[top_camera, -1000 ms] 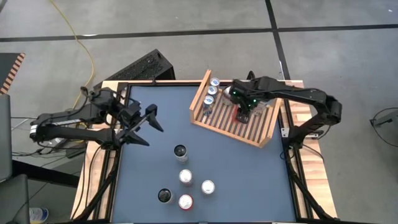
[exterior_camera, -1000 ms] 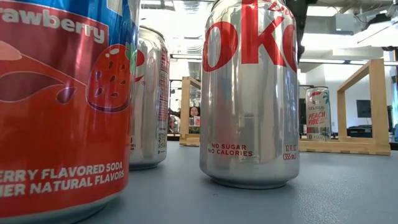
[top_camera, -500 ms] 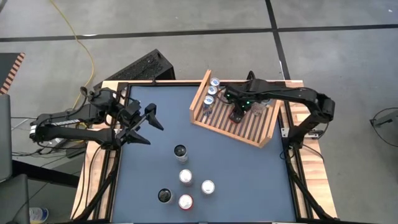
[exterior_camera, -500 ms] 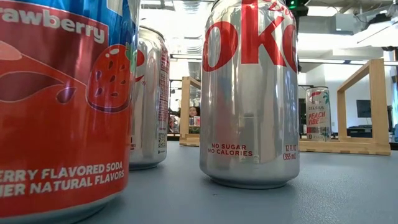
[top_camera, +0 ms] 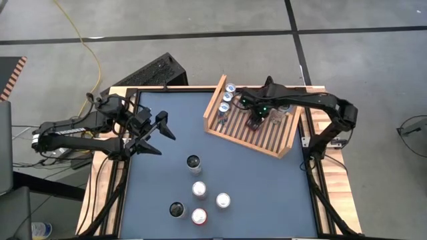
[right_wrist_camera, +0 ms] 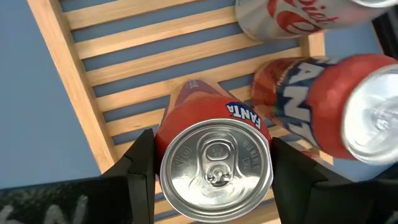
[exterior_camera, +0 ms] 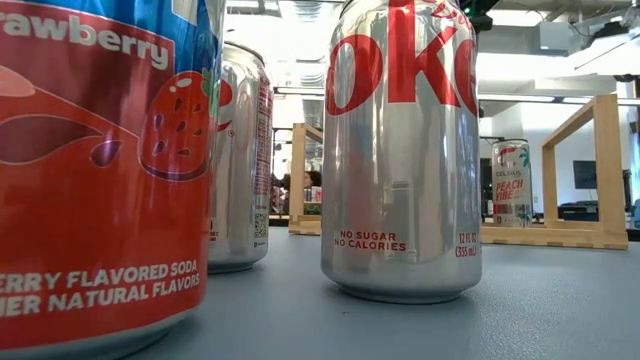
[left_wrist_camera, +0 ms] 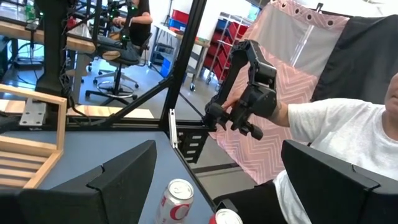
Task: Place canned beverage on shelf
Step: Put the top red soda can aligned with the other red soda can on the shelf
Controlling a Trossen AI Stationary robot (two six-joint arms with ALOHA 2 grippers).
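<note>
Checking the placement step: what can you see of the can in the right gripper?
The Fanta can is orange-red with a blue-and-white logo and a silver top whose pull tab is unopened. It stands upright between the right gripper fingers, which flank both sides, over the slatted base of the shelf. Whether it rests on the slats cannot be told. Another Fanta can stands close beside it.

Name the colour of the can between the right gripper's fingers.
Orange Fanta can with silver top, best in the right wrist view.
</note>
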